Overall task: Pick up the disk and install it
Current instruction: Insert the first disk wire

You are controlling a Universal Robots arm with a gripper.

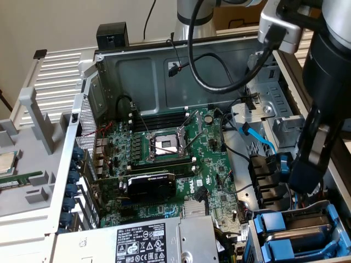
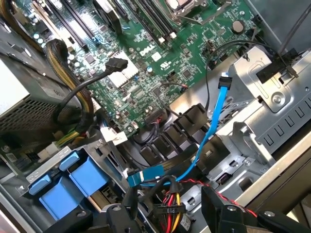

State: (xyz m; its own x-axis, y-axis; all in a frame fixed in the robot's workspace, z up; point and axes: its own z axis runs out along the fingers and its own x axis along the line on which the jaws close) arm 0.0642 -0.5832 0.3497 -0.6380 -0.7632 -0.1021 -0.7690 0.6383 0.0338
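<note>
One gripper (image 2: 170, 216), its two fingers (image 2: 221, 213) spread and empty, hangs over one red-and-yellow wire bundle (image 2: 171, 200). Two blue carrier fronts (image 2: 90, 175) sit side by side nearby.

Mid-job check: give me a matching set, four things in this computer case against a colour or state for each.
Things:
1. flat cable
2. power supply box
3. circuit board
4. end effector

Colours or states:
A. green
B. open
C. light blue
D. silver, with a printed label

Pairs: 1-C, 2-D, 3-A, 4-B
</note>
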